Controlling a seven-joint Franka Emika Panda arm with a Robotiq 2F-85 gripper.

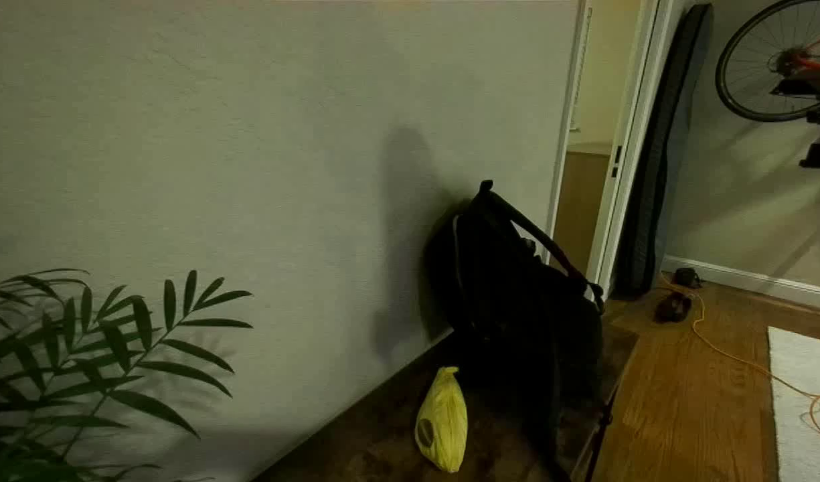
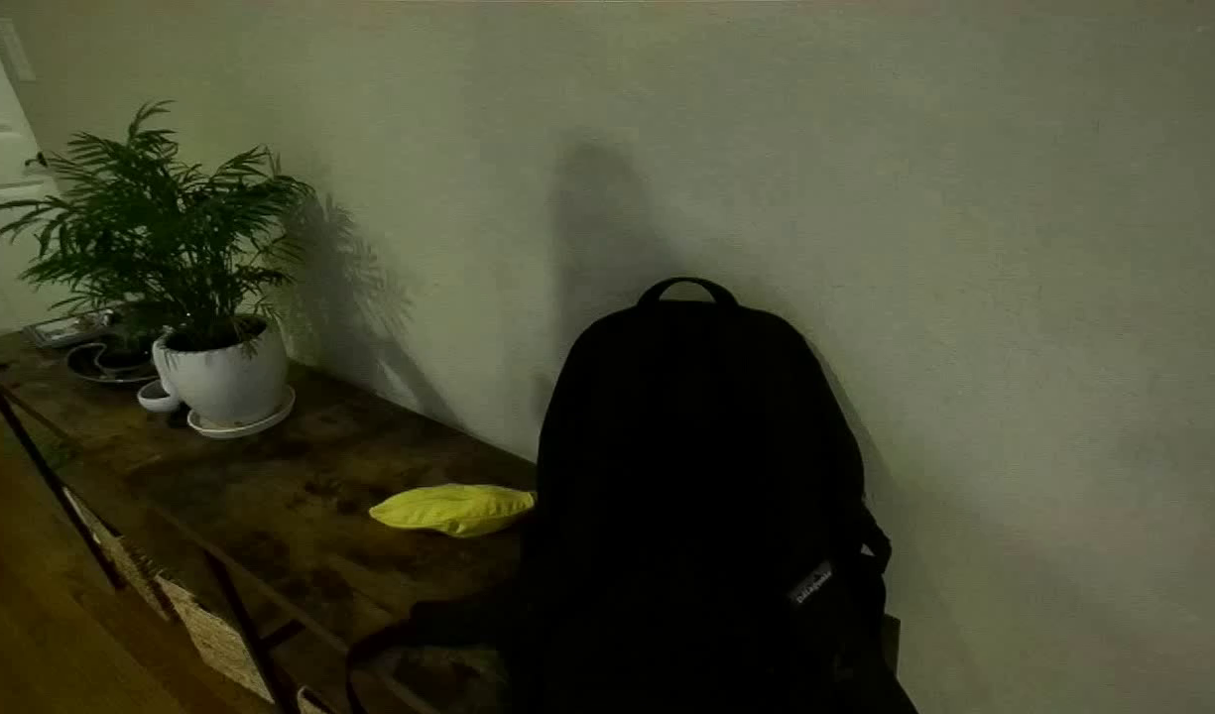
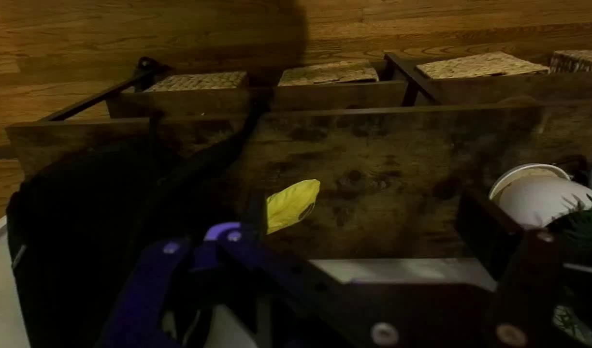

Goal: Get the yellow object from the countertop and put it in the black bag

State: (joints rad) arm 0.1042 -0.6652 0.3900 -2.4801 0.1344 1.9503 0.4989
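While empty gripper [image 3: 371, 222] gapes wide, creased yellow object [image 1: 448, 418], domed black bag [image 2: 691, 496], mottled countertop [image 3: 397, 166].

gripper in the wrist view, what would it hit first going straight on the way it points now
Probably the countertop, whose wood shows ahead of the open gripper. The yellow object shows partly behind the finger at picture left, so that finger might touch it first; depth is unclear.

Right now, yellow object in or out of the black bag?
Out: the yellow object lies on the countertop beside the black bag in both exterior views.
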